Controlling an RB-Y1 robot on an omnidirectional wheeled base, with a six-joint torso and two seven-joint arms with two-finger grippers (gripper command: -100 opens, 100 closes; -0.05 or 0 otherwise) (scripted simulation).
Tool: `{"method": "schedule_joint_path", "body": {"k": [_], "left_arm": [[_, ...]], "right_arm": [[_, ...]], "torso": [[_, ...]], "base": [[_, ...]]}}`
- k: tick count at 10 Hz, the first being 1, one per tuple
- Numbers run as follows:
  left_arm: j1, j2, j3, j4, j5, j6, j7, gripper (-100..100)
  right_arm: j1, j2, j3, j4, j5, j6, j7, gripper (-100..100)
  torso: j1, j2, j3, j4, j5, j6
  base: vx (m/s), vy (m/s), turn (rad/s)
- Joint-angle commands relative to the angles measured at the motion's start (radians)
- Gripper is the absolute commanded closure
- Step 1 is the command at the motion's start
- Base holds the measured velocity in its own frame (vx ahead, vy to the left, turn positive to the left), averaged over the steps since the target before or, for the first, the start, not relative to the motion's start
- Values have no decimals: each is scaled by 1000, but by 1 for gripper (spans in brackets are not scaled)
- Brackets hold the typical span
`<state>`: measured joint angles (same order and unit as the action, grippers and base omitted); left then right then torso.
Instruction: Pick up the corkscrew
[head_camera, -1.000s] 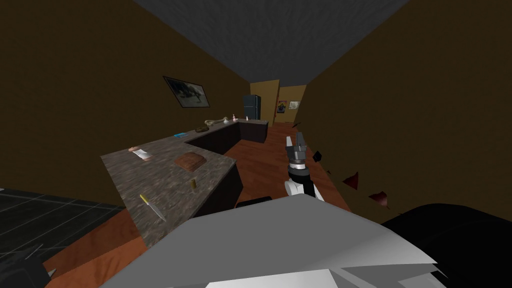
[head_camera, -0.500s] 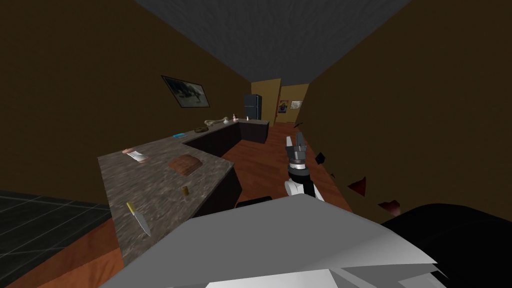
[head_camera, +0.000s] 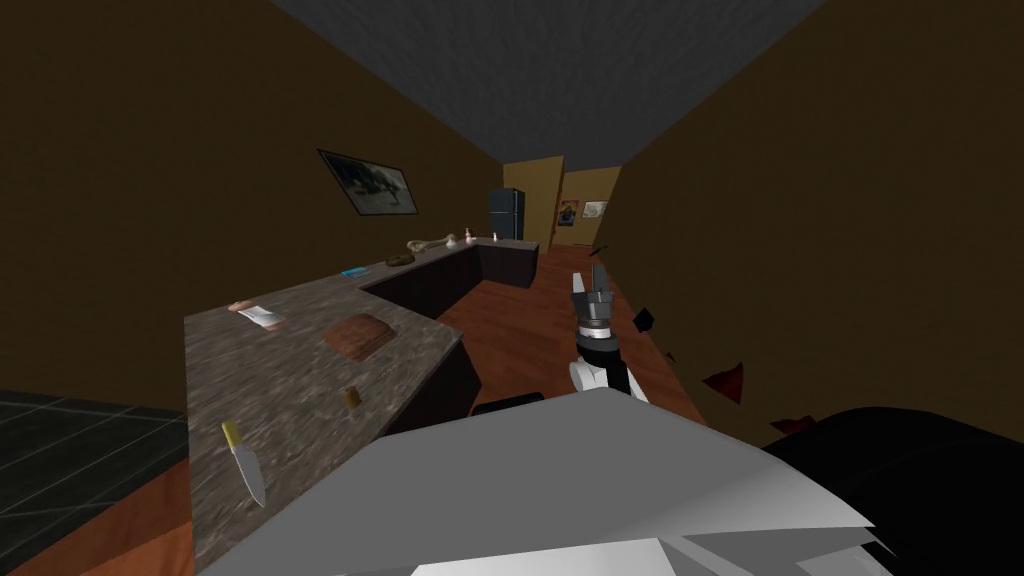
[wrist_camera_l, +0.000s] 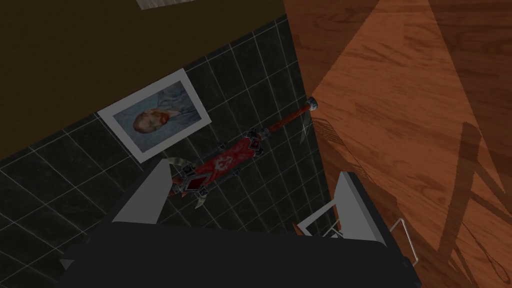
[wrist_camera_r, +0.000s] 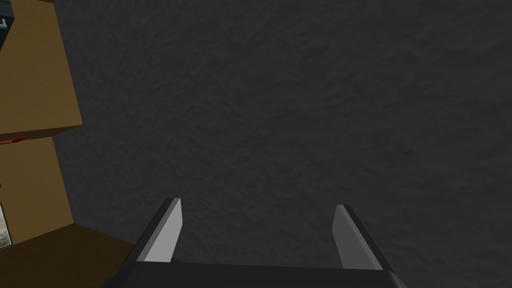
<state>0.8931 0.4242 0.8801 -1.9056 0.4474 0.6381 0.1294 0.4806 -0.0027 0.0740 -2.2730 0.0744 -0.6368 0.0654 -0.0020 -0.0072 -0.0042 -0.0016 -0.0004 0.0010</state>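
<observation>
Two grippers, fingers apart, holding nothing | left gripper (wrist_camera_l: 254, 169) over dark tiled floor (wrist_camera_l: 75, 170) | right gripper (head_camera: 597, 288) raised | corkscrew (head_camera: 350, 397) — on countertop (head_camera: 290, 390) near right edge, between knife (head_camera: 244, 465) and brown board (head_camera: 357, 335)

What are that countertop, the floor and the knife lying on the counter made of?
The countertop looks like stone, perhaps granite, going by its mottled grey-brown speckle. The floor looks like reddish-brown wood, since plank lines and grain show. The knife has a pale grey blade, probably metal, and a yellow handle of plastic or painted wood; I cannot tell which.
</observation>
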Motion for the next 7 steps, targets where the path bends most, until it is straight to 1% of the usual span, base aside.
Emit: {"method": "schedule_joint_path", "body": {"k": [1, 2, 3, 4, 5, 6, 7], "left_arm": [[6, 14, 15, 17, 18, 50, 4, -100], [9, 31, 41, 39, 37, 81, 12, -100], [9, 31, 41, 39, 37, 107, 12, -100], [9, 31, 41, 39, 37, 118, 12, -100], [10, 48, 64, 61, 56, 156, 21, -100], [10, 48, 64, 61, 56, 182, 21, -100], [9, 65, 84, 83, 73, 208, 29, -100]], "right_arm": [[0, 0, 0, 0, 0, 0, 0, 0], [0, 0, 0, 0, 0, 0, 0, 0], [0, 0, 0, 0, 0, 0, 0, 0], [0, 0, 0, 0, 0, 0, 0, 0], [0, 0, 0, 0, 0, 0, 0, 0], [0, 0, 0, 0, 0, 0, 0, 0], [0, 0, 0, 0, 0, 0, 0, 0]], "torso": [[0, 0, 0, 0, 0, 0], [0, -1, -1, 0, 0, 0], [-1, -3, -2, -1, 0, 0], [-2, -3, -2, -1, -1, 0], [0, 1, 0, 0, 0, 0], [-2, 0, 0, 0, 0, 0], [-1, -1, -1, 0, 0, 0]], "base": [[116, -54, 31], [148, -82, 32], [137, -93, 18], [62, -45, 1], [108, -84, 11], [122, -71, 22], [170, -74, 9]]}}
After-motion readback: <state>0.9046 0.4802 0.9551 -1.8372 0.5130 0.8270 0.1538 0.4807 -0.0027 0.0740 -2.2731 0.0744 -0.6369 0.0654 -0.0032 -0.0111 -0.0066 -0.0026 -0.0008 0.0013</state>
